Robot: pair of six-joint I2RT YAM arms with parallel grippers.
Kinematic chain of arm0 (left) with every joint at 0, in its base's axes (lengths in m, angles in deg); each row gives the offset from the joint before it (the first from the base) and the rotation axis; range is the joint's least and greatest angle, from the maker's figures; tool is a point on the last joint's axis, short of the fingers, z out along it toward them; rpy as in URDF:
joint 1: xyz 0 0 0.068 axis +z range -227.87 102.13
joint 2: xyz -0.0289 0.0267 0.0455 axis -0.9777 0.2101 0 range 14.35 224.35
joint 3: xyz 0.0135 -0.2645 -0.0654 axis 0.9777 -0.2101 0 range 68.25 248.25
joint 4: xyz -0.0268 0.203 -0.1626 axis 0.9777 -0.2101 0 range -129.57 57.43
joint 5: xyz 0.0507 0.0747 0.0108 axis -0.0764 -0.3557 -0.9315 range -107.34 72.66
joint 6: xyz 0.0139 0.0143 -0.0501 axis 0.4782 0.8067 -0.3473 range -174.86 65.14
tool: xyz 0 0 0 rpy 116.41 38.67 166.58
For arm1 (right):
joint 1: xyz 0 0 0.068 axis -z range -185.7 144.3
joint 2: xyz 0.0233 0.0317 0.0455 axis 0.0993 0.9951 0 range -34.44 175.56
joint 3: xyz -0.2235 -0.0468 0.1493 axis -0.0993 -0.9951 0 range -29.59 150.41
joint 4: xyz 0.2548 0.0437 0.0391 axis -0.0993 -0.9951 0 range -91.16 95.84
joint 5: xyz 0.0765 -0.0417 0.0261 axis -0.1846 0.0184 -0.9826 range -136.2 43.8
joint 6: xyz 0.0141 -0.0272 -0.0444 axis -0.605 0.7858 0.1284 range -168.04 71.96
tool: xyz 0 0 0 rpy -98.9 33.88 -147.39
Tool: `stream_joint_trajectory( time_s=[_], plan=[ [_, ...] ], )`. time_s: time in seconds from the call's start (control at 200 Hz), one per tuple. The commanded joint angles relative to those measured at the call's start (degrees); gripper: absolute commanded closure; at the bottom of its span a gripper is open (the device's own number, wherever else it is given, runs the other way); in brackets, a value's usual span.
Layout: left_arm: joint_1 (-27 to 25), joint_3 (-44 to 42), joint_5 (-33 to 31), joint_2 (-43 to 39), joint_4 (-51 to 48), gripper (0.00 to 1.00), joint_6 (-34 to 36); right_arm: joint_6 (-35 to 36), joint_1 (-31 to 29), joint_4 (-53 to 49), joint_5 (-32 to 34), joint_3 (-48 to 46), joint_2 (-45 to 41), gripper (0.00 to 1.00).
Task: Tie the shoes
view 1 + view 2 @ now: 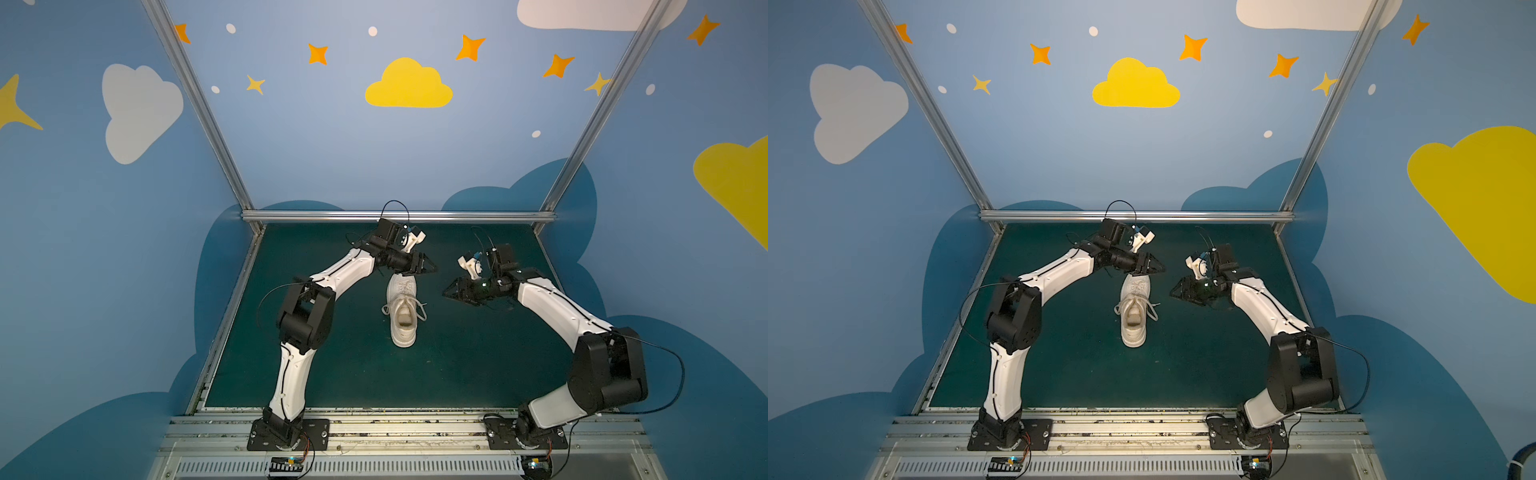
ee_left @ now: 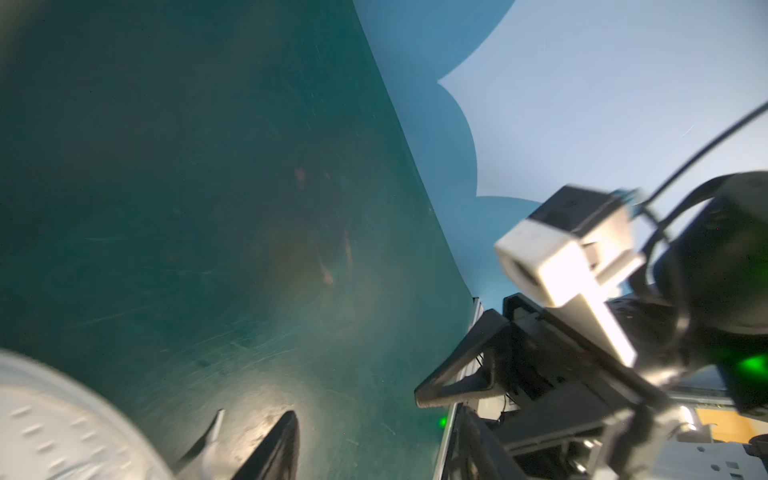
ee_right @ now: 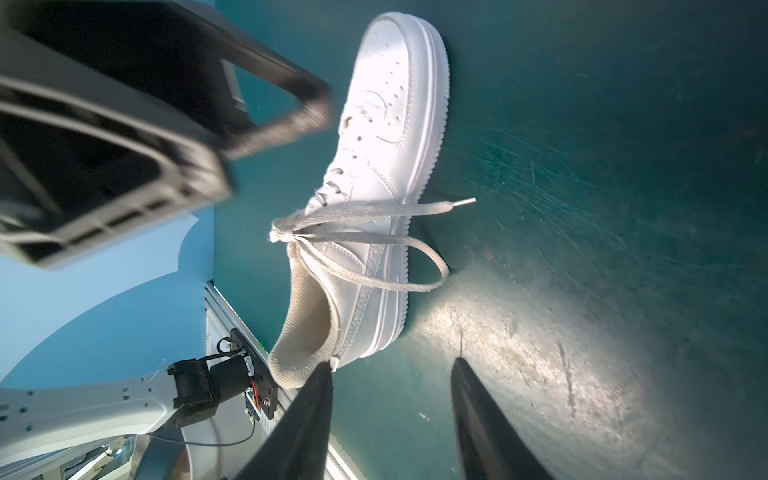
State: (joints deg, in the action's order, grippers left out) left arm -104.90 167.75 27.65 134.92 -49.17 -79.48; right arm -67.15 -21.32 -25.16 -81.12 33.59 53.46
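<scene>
— Above the sneaker's toe, how does the left gripper (image 1: 430, 268) stand?
— Its jaws are apart with nothing between them. It hides the toe tip in both top views.
— And the right gripper (image 1: 445, 293)?
— Parted too, and empty. It points at the white sneaker (image 1: 402, 309) from its right side, near but clear of it.
— Where does the sneaker lie?
— Mid-mat, upright on its sole, toe toward the back rail (image 1: 399, 216).
— The laces (image 3: 353, 226)?
— Gathered in a knot at the top of the tongue. In the right wrist view one loop and one free end hang over the side toward the green mat (image 1: 332, 365).
</scene>
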Motion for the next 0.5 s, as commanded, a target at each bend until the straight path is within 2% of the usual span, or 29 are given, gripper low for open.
stream_joint_trajectory(
  time_s=[0.0,0.045,0.06,0.085,0.1,0.18,0.24,0.375,0.496],
  plan=[
    [3.28,-4.36,-1.99,-6.97,0.52,0.39,3.26,0.22,0.34,-0.35,2.77,-1.04,-1.4,0.5],
    [4.58,-7.55,-2.81,-9.63,2.28,0.35,3.52,0.21,0.37,0.12,3.94,-1.29,-1.82,0.48],
    [5.13,-8.72,-3.17,-10.58,2.96,0.3,3.63,0.26,0.38,0.19,4.28,-1.42,-2.08,0.46],
    [6.11,-10.7,-3.6,-12.16,4.23,0.04,3.68,0.45,0.33,0.49,5.02,-1.62,-2.37,0.43],
    [6.61,-11.81,-3.86,-13.14,5.01,0.01,3.67,0.48,0.34,0.62,5.57,-1.77,-2.62,0.4],
    [9.58,-17.85,-4.74,-18.3,8.65,0.0,3.17,0.72,0.51,1.07,8.21,-2.43,-3.63,0.24],
    [11.95,-21.24,-6.0,-21.34,9.56,0.0,3.3,0.68,0.51,1.2,10.4,-2.98,-4.52,0.17],
    [16.82,-30.33,-10.06,-28.74,12.83,0.0,3.57,0.05,0.62,3.47,17.48,-5.81,-7.86,0.15],
    [21.38,-38.87,-15.58,-35.67,16.15,0.0,3.95,0.69,0.68,7.08,26.5,-10.33,-13.17,0.14]
  ],
)
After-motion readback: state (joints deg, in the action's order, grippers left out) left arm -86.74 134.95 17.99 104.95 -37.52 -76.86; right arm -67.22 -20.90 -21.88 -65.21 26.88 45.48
